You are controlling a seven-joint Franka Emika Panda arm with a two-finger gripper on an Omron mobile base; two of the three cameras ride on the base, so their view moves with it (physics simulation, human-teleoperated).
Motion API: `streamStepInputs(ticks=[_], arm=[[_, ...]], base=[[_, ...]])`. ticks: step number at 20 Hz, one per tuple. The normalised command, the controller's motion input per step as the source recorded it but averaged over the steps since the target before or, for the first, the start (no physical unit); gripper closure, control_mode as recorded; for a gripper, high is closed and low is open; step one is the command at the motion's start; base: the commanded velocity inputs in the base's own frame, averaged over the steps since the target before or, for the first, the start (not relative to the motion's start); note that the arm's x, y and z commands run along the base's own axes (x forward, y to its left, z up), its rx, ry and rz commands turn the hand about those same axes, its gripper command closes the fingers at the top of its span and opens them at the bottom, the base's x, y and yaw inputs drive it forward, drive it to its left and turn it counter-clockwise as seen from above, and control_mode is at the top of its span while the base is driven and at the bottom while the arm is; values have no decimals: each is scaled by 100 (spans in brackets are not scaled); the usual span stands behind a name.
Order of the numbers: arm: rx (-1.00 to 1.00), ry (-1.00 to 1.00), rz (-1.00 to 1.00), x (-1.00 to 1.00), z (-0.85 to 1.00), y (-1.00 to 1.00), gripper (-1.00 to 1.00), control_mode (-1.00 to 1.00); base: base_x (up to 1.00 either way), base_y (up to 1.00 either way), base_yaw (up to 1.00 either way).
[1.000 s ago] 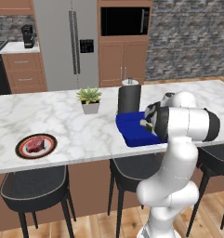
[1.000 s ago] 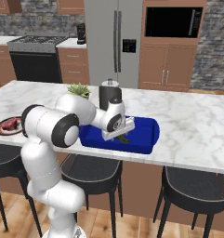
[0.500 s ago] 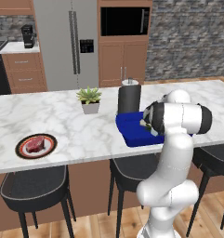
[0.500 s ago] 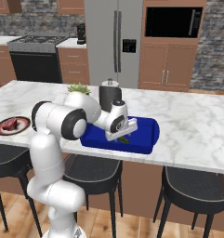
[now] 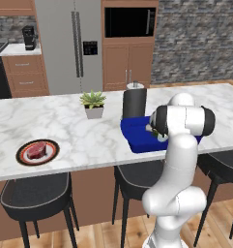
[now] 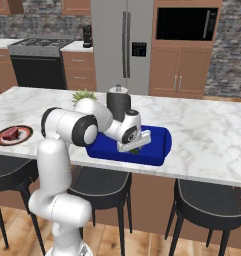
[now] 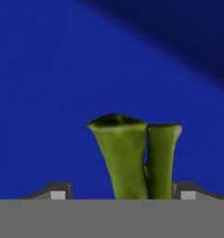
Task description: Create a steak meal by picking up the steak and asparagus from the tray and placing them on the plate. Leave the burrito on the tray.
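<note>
My jaws (image 6: 135, 148) reach down into the blue tray (image 6: 159, 145), and two green asparagus stalks (image 7: 135, 158) stand between my fingertips (image 7: 58, 191); whether I am gripping them I cannot tell. The tray lies on the marble bench (image 5: 65, 126) beside a dark canister (image 5: 134, 102). Well to my left, the steak (image 5: 35, 149) sits on the plate (image 5: 22, 157).

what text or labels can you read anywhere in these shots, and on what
None can be read.
The plate under the steak has a dark pattern, no letters.
The fridge dispenser panel is too small to show any writing.
The tray and asparagus between the gripper fingertips carry no marks.
</note>
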Motion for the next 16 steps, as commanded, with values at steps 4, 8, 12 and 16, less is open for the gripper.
streamStepInputs(ticks=[4,8,12,16], arm=[[0,0,-1,-1,0,0,100,-100],[0,-6,4,-13,30,0,100,-100],[0,-10,8,-2,66,5,100,-100],[-2,-8,19,-18,51,32,100,-100]], base=[[0,0,0],[0,0,0],[0,0,0],[0,0,0]])
